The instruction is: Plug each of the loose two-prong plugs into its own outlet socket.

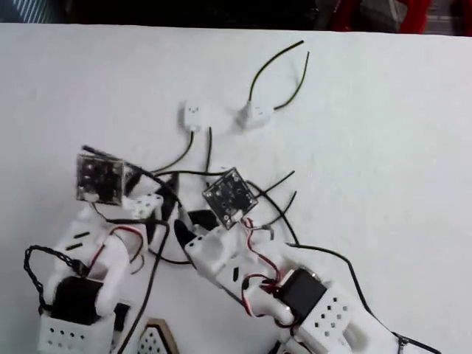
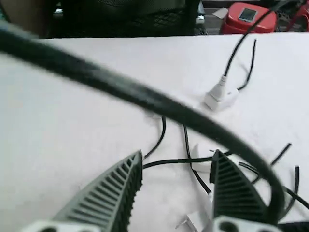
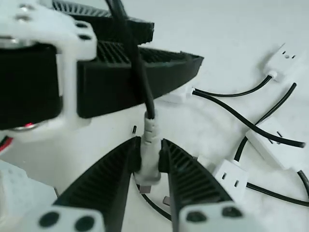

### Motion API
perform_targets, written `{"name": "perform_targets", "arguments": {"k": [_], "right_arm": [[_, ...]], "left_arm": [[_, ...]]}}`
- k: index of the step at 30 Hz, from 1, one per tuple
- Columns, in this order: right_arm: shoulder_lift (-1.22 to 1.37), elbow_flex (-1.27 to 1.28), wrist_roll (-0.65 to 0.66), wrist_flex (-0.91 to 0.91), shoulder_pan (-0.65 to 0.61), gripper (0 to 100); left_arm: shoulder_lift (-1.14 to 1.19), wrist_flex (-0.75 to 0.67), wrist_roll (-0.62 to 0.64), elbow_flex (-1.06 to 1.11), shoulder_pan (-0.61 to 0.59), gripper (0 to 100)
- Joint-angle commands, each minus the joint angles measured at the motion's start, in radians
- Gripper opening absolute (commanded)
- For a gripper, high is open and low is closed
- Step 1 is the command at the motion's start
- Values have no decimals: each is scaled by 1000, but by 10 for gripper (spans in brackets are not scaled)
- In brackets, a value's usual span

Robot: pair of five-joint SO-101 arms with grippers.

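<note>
Right gripper clenched on a white two-prong plug, black cord running up from it btwn the fingers. In the high view that grasp sat on the near side of the outlet socket, well apart from it. Left gripper released, jaws wide, nothing btwn them, also near-side of that socket. A white connector w/ two black leads lay just beside the socket on the table. A second socket sat well to its near side, by the arms.
</note>
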Motion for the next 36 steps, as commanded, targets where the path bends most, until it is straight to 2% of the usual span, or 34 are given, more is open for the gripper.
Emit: {"name": "perform_targets", "arguments": {"k": [1, 4, 10, 14, 20, 27, 30, 34, 36], "right_arm": [[16, -8, 3, -22, -15, 16], [18, -8, 3, -22, -15, 16], [18, -8, 3, -16, -10, 16], [18, -6, 3, -13, 13, 16], [19, -6, 0, -22, 193, 16], [76, 31, -21, -166, 410, 16], [177, 35, -75, -262, 467, 16], [331, 6, -101, -360, 516, 16], [400, -21, -141, -386, 547, 16]], "left_arm": [[-19, 74, -117, -69, 134, 258], [-19, 94, -140, -69, 176, 260], [-19, 101, -183, -54, 185, 263], [-19, 92, -181, -54, 128, 264], [-13, 37, -178, -49, -114, 264], [-2, 43, -198, -86, -163, 264], [96, 72, -236, -170, -166, 264], [372, 123, -255, -356, -186, 264], [518, 137, -311, -456, -180, 264]]}}
